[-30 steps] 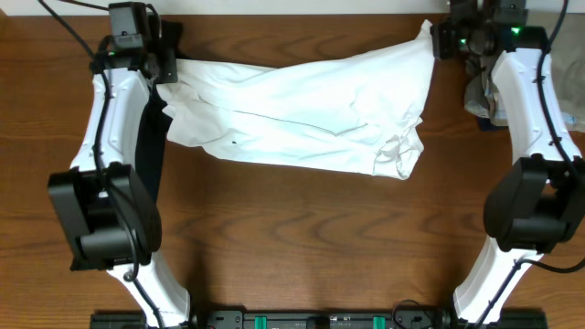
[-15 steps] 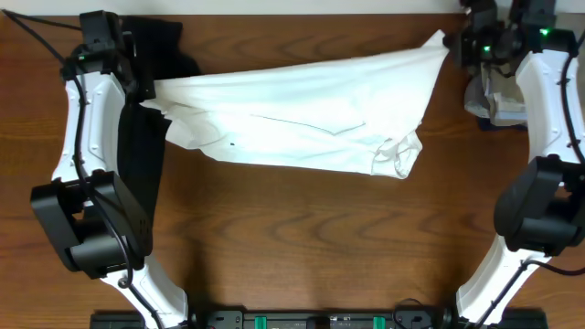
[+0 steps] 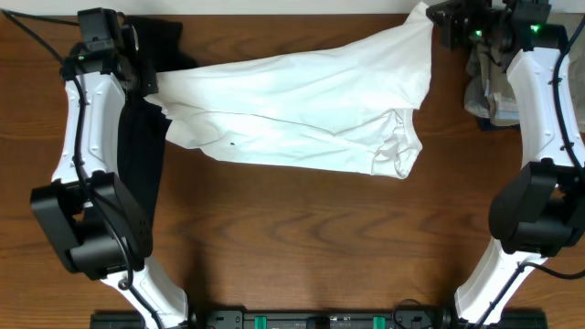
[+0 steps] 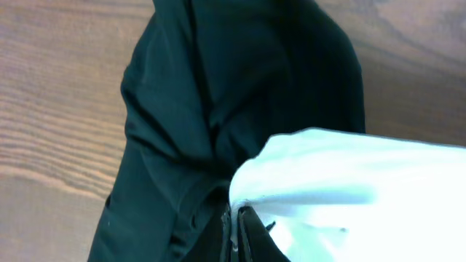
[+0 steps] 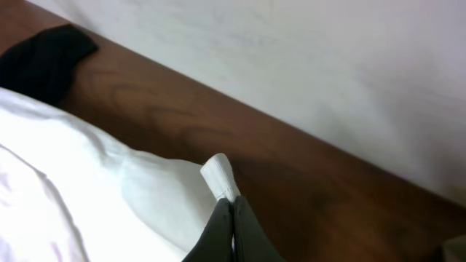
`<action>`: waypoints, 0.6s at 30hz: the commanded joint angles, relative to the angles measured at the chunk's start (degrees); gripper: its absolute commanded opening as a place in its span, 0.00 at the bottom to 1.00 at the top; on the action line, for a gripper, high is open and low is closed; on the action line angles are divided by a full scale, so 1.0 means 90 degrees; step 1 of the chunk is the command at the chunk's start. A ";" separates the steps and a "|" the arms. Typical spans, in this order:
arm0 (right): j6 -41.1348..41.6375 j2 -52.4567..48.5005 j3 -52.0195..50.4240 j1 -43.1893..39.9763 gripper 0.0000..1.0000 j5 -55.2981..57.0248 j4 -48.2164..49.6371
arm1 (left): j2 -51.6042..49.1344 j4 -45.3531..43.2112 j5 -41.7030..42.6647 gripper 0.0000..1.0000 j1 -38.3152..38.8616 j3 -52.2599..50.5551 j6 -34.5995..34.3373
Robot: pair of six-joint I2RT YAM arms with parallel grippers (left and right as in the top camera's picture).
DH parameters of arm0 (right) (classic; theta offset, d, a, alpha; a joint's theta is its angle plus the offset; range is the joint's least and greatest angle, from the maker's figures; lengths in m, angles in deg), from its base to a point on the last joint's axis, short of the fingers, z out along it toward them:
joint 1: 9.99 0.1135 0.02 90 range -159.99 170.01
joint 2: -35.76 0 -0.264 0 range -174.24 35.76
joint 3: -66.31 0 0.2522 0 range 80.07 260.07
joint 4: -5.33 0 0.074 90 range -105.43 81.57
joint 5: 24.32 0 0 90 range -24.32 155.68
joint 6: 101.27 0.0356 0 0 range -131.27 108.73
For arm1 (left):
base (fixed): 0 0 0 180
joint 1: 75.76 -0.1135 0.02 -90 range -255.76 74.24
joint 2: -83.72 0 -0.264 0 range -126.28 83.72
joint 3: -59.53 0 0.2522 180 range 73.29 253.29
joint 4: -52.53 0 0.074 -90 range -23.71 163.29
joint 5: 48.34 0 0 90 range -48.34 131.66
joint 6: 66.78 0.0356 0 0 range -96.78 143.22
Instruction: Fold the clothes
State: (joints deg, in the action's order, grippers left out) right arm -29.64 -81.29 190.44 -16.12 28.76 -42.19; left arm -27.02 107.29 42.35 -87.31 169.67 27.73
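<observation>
A white shirt (image 3: 302, 110) is stretched across the far half of the table between my two grippers. My left gripper (image 3: 146, 84) is shut on its left corner, seen in the left wrist view (image 4: 235, 218) with white cloth (image 4: 349, 182) pinched in the jaws. My right gripper (image 3: 437, 23) is shut on its right corner, seen in the right wrist view (image 5: 231, 207) with a white tab of the shirt (image 5: 218, 175). A long black garment (image 3: 142, 137) lies under the left arm; it also shows in the left wrist view (image 4: 218, 87) and the right wrist view (image 5: 44, 58).
A crumpled pile of grey and white cloth (image 3: 484, 91) lies at the far right by the right arm. The table's far edge meets a white wall (image 5: 328, 73). Bare wood (image 3: 302, 247) lies in front of the shirt.
My right gripper has lifted the shirt's right corner further back toward the wall. The shirt is stretched wider and flatter. My left gripper has barely moved in the last half second.
</observation>
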 commanded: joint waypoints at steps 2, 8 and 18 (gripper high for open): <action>-0.0061 0.0236 0.0153 0.0024 0.01 -0.0291 -0.0675 | 0.0542 0.0478 0.0024 0.06 -0.0073 0.0112 0.0034; -0.0260 0.0236 0.0153 0.0160 0.01 -0.0357 -0.1843 | 0.0576 0.1528 0.0068 0.06 -0.0066 0.0095 -0.0257; -0.0974 0.0219 -0.0061 0.0486 0.01 0.0306 -0.4051 | 0.0554 0.2045 0.0495 0.06 -0.0066 -0.0559 -0.0243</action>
State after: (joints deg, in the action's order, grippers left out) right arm -35.59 -81.27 190.68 -12.47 28.84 -76.44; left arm -22.45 125.65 46.04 -87.40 166.94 26.07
